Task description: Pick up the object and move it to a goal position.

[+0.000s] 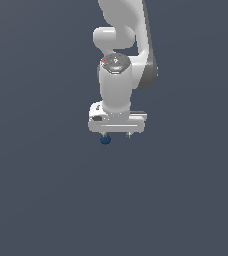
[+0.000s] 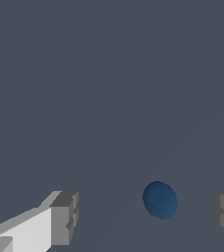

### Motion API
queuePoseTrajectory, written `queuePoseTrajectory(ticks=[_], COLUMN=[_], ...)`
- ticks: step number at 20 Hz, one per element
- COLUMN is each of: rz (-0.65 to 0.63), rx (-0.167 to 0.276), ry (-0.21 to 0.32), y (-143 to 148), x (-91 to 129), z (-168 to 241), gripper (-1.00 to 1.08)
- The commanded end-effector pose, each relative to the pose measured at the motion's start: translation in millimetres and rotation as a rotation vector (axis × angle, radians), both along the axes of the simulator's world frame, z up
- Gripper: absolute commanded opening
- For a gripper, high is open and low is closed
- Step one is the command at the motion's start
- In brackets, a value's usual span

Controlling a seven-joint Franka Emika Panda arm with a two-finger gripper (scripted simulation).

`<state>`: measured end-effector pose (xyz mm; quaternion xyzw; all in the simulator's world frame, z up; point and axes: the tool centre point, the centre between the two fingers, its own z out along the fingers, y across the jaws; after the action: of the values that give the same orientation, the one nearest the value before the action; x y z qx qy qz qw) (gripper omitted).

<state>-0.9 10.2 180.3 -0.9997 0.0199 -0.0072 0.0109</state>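
Beneath the upright white arm (image 1: 117, 85), downward-pointing jaws spread wide, dark blue ball (image 2: 160, 200) between them, untouched.

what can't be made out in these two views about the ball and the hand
- Ball height: neither view shows whether the ball rests on the floor or hangs above it.
- Fingers: cut off by the wrist view's edge; tiny stubs under the hand in the exterior view.
- Goal position: no marker visible.

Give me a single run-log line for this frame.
phase: pre-grasp | gripper: open, fingers either side of blue ball | ball: not gripped, nearer one finger | goal: not visible
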Motion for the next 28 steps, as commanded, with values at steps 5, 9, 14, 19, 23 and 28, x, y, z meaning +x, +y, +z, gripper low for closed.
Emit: queuePoseTrajectory(ticks=[5, 9, 14, 19, 23, 28], rz=[-0.02, -0.061, -0.064, -0.058, -0.044, -0.015], rx=[-0.004, -0.012, -0.013, -0.013, -0.015, -0.017], ry=[0.003, 0.01, 0.011, 0.011, 0.012, 0.012], y=[-12, -34, -36, -38, -40, -45], x=[-1, -5, -5, -8, -16, -32], z=[1, 4, 4, -2, -15, -41], gripper=[1.0, 1.0, 1.0, 1.0, 1.0, 1.0])
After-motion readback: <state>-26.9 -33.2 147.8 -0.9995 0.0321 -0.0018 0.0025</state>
